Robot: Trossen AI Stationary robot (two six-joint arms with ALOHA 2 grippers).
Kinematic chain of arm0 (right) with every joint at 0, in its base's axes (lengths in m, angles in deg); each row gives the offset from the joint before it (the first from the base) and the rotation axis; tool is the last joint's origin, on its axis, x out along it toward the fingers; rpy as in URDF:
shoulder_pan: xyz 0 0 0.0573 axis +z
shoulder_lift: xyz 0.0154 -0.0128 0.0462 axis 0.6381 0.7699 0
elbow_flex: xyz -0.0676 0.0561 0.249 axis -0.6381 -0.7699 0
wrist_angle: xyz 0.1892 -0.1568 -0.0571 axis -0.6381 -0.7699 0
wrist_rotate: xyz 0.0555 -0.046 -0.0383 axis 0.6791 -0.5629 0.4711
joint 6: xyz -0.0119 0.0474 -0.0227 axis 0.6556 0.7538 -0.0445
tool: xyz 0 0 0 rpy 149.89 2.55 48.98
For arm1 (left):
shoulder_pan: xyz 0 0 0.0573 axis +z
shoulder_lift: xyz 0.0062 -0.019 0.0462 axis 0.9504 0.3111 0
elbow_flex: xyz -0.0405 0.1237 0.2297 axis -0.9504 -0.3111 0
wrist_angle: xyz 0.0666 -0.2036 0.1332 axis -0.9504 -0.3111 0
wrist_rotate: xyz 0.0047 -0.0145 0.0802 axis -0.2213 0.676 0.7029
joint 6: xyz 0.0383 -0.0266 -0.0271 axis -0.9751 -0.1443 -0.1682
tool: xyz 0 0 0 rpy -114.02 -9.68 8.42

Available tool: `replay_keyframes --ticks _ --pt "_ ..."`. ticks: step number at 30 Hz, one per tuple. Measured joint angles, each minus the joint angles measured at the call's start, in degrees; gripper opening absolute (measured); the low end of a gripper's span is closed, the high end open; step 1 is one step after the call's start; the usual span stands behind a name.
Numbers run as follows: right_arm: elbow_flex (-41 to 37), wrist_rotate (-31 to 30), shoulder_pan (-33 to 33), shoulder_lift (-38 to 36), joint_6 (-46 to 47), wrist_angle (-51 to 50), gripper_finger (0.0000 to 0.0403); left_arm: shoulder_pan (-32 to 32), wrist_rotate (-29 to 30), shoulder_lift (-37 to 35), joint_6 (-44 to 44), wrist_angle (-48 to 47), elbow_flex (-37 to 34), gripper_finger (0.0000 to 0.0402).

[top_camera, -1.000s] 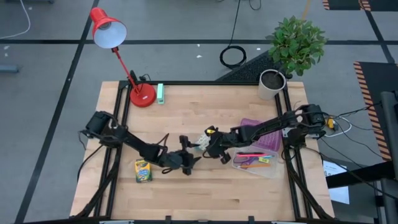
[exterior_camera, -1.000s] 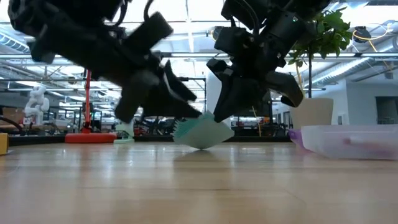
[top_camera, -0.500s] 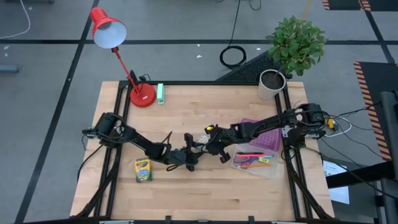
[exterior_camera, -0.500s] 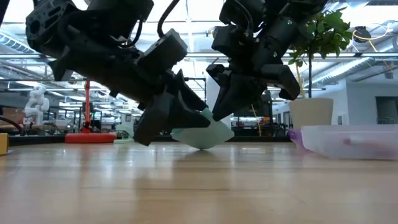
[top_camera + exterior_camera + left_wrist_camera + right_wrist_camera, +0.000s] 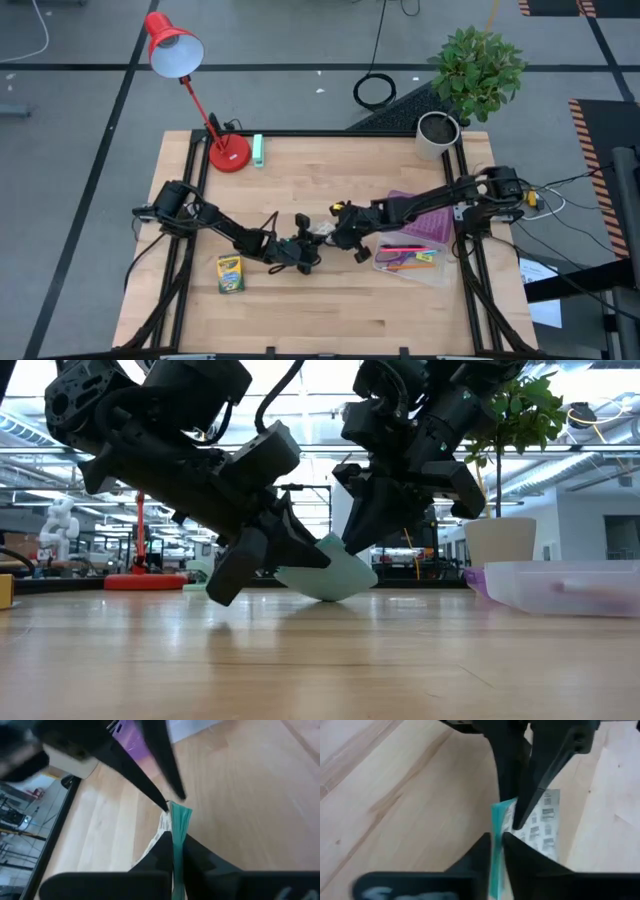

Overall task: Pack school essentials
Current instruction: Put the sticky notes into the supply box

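While left gripper pinches pale pack (image 5: 325, 568), one edge touches table (image 5: 330, 310).

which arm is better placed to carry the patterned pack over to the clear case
Right, likely. The left gripper is shut on the patterned pack at mid-table and the right gripper is opening, but the clear case lies on the right arm's side, close beside it. The left arm would have to stretch across.

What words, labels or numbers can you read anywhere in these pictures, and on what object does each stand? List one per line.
None can be read.
Crayon box: printed front, too small to read.
Patterned pack, held by the left gripper: rows of small printed blocks, too blurred to read.
Clear bin: no lettering visible.
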Motion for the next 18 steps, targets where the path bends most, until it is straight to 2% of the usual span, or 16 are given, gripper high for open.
replay_keyframes --ticks 3,6,10,14,18 --pt "0.0 -6.2 1.6 -1.8 0.0 -2.3 0.0104 0.1 0.9 0.0 1.3 0.0 0.0 0.0027" --pt "0.0 -13.3 3.4 -4.6 2.0 -5.3 0.0168 0.1 1.6 0.0 1.8 -0.1 0.0 0.0018" --pt "-0.2 -18.3 5.3 -7.6 6.6 -6.3 0.0234 0.2 1.5 0.0 1.8 0.8 0.0 0.0012" --pt "-2.0 -22.4 7.7 -9.0 8.2 -5.0 0.0268 0.0 1.4 -1.5 1.3 1.7 0.0 0.0025" --pt "-5.1 -27.0 10.6 -8.9 6.4 2.5 0.0282 -0.8 1.4 -4.4 -0.9 1.7 0.0 0.0014"
